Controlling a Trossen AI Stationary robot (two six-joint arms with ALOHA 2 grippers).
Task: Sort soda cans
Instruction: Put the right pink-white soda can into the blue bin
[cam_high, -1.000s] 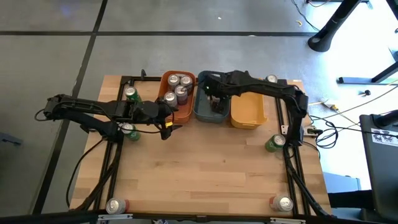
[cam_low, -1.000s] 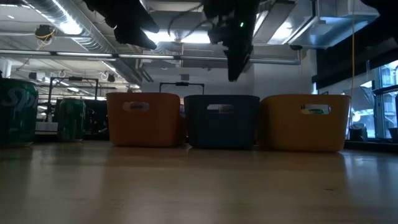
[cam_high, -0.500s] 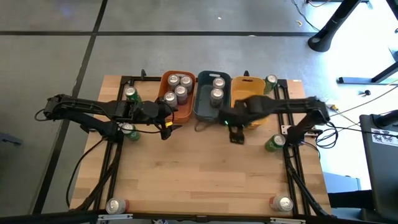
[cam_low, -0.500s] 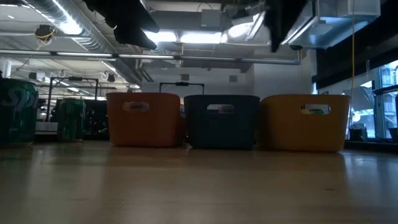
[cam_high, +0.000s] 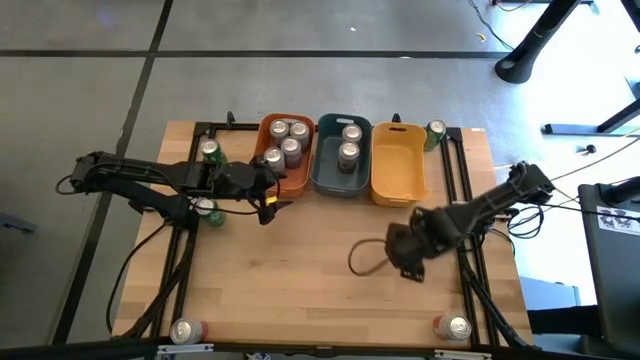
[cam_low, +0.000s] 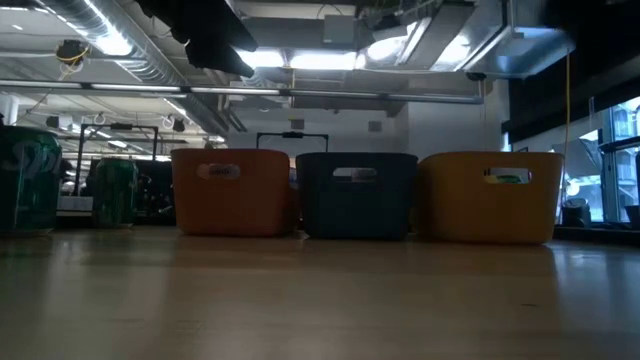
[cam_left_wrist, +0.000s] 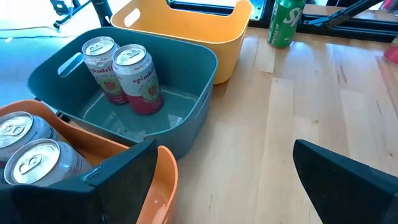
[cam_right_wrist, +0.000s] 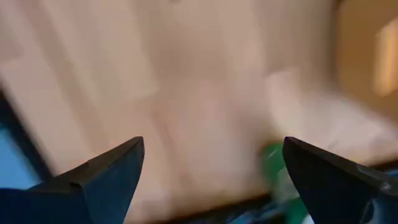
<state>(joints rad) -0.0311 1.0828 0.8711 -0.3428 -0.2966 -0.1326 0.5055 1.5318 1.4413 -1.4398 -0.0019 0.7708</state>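
Swinging away from the grey-blue bin (cam_high: 340, 170), the right gripper (cam_high: 408, 262) now hangs over bare table (cam_high: 300, 290) in front of the yellow bin (cam_high: 398, 176), fingers spread and empty. Two cans (cam_high: 349, 141) stand in that grey-blue bin, so that drop looks finished and another can is likely next. The left gripper (cam_high: 272, 200) stays spread and empty by the orange bin (cam_high: 283, 152), which holds four cans (cam_high: 285, 141). Loose green cans (cam_high: 210, 211) and others wait at the table edges.

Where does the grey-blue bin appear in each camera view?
High view: grey-blue bin, middle of three bins at the table's far edge, two cans inside.
Low view: centre, dark.
Left wrist view: upper left, holding two cans.
Right wrist view: not in it.
Shared landmark: yellow bin beside it.
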